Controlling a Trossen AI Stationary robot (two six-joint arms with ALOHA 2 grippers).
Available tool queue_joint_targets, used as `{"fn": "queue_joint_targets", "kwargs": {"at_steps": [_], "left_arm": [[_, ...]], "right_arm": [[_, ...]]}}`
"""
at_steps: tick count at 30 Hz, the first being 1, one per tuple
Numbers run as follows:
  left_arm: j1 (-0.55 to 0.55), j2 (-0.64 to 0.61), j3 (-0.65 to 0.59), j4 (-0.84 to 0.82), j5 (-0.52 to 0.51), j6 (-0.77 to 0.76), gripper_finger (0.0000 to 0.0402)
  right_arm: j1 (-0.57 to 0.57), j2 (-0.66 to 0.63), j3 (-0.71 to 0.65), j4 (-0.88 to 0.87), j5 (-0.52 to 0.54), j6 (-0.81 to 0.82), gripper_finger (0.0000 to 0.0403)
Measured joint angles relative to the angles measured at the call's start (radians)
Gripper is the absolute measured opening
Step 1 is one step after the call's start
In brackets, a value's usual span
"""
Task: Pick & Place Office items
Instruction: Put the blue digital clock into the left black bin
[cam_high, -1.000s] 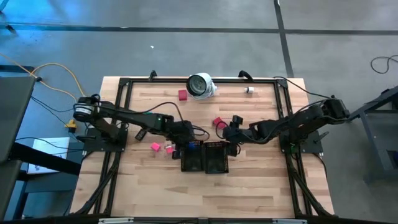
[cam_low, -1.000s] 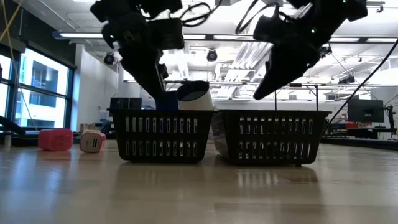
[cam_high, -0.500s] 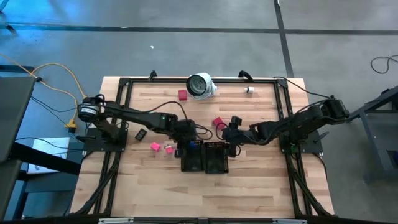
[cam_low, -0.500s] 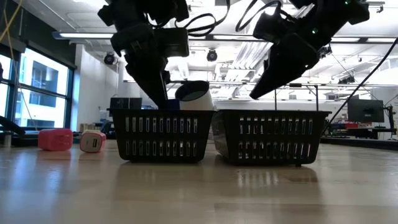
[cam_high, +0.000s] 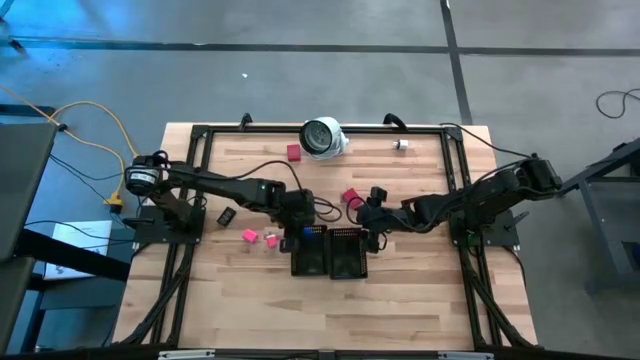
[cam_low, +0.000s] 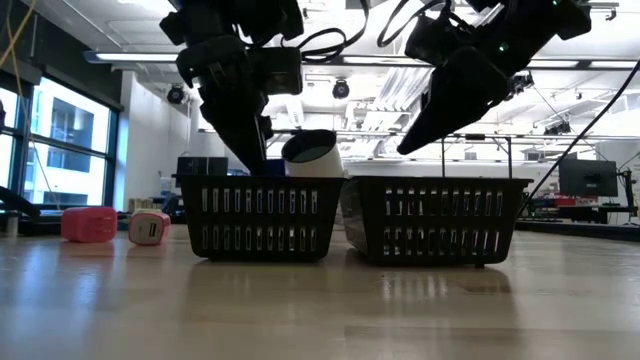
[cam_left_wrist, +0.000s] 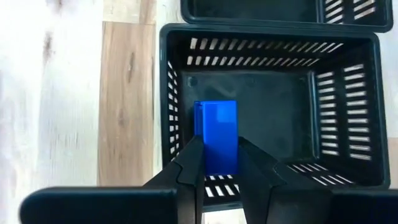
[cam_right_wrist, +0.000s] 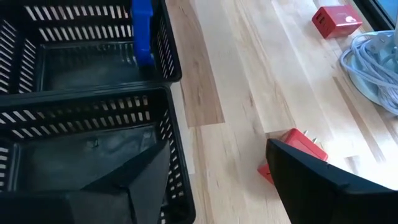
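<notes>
A blue piece (cam_left_wrist: 216, 127) hangs in the mouth of the left black tray (cam_high: 309, 257), close to its wall, with my left gripper (cam_left_wrist: 219, 143) shut on it. Over the table just beyond the right black tray (cam_high: 348, 255), my right gripper (cam_right_wrist: 211, 186) is open and touches nothing. A red piece (cam_right_wrist: 293, 147) lies flat on the wood beside one of its fingers. Two pink pieces (cam_high: 249, 236) (cam_high: 270, 240) lie left of the trays. Another red piece (cam_high: 293, 152) and a white piece (cam_high: 400, 144) lie near the far edge. My left gripper pinches the blue piece between its two fingers by the long sides at its upper end (cam_left_wrist: 214, 163). The fingers slant steeply down and lie along the piece. It hangs upright below them inside the tray's rim (cam_right_wrist: 142, 37); whether its lower end touches the tray floor, I cannot tell.
A large round white-and-grey object (cam_high: 323, 137) stands at the far edge, with a pale cable (cam_right_wrist: 380, 62) on the wood near it. A small black item (cam_high: 227, 215) lies on the near side of the left arm. The two trays stand side by side at the table's middle.
</notes>
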Motion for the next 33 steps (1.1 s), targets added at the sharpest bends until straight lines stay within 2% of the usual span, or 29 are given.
{"fn": "queue_joint_targets", "kwargs": {"at_steps": [15, 24, 33], "left_arm": [[0.023, 0.0, 0.0, -0.014, 0.066, 0.018, 0.0058], [0.023, 0.059, 0.002, -0.014, 0.074, 0.014, 0.0065], [0.023, 0.064, 0.006, -0.005, 0.076, 0.017, 0.007]], "right_arm": [[0.0, 0.0, 0.0, 0.0, -0.004, 0.0, 0.0254], [0.0, 0.0, 0.001, 0.002, -0.004, 0.0, 0.0254], [0.0, 0.0, 0.001, 0.002, -0.008, 0.0, 0.0254]]}}
